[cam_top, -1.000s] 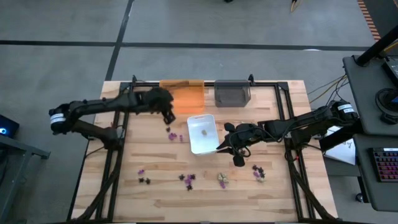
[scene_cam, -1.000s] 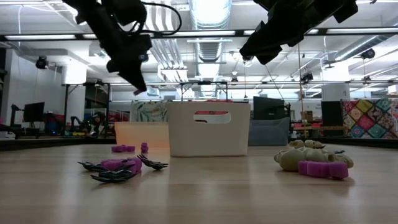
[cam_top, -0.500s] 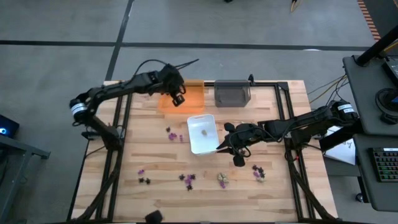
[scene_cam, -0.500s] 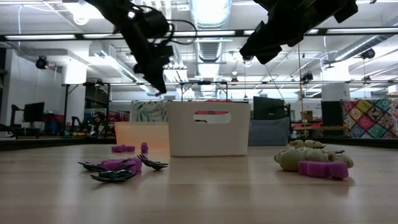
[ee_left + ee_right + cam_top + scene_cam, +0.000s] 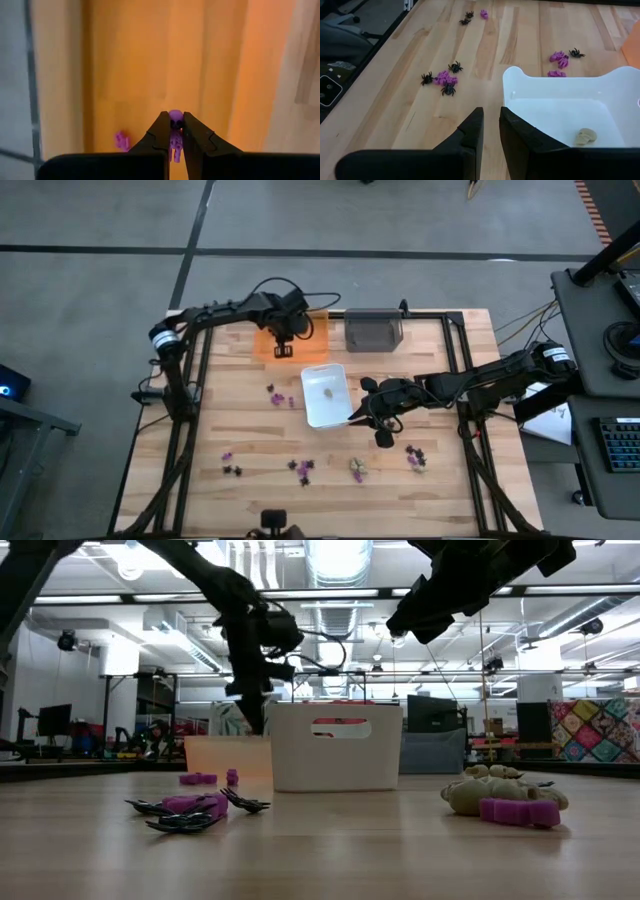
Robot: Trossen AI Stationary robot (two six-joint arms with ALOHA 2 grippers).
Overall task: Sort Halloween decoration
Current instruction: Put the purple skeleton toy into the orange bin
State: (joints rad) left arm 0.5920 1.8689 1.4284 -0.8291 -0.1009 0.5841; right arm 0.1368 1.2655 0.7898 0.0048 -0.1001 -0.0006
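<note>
Right now your left pincer [image 5: 172, 131] hangs over the orange tray [image 5: 312, 340] at the far edge of the desk [image 5: 240, 430], clamped on a single purple piece [image 5: 175, 117] that pokes out between the fingertips. It sits directly above the tray floor, which suggests the release point is lined up; another purple piece [image 5: 120, 140] already lies in there, so purple seems to belong in orange. You would judge this the drop step: parting the fingers should let the piece fall inside the walls.

Your right pincer [image 5: 490, 129] waits near the near edge of the white tray [image 5: 338, 415], fingers a narrow gap apart with nothing between them. One pale beige piece [image 5: 583, 136] rests on that tray's floor, so white looks reserved for beige. The grey tray [image 5: 373, 331] stands beside the orange one; whether it holds anything you cannot tell.

Most of the Halloween decoration is unsorted on the desk: purple bits [image 5: 271, 392] just left of the white tray, a black-and-purple cluster [image 5: 443, 80] toward the front, a beige piece [image 5: 357, 468] near it, and more purple and black [image 5: 415, 457] under the right arm. Each is tiny against the fingers, so pinches need careful centring.
</note>
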